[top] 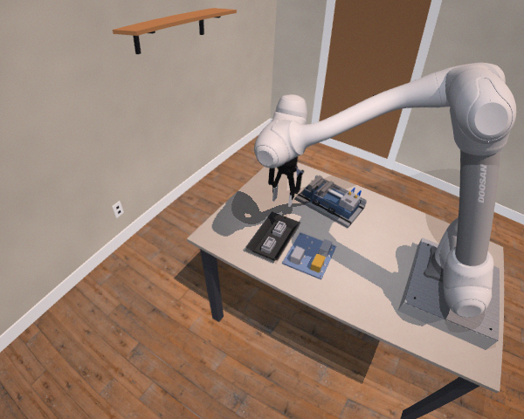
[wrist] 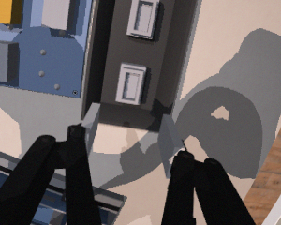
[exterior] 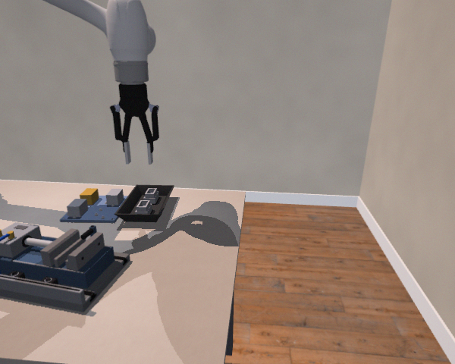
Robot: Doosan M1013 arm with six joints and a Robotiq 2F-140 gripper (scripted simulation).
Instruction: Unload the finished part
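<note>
With two pocket-up parts, the nearer part [wrist: 132, 84] included, lying flat in the outfeed tray [wrist: 187, 37], the gripper [exterior: 138, 157] hangs empty, fingers partly spread, above its near end.

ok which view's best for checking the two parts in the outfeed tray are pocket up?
Wrist. It looks nearly straight down into the outfeed tray, so both parts show recessed pockets facing up. The top view shows both parts small, pockets faint. The exterior view sees them low and oblique, partly behind the tray wall.
</note>
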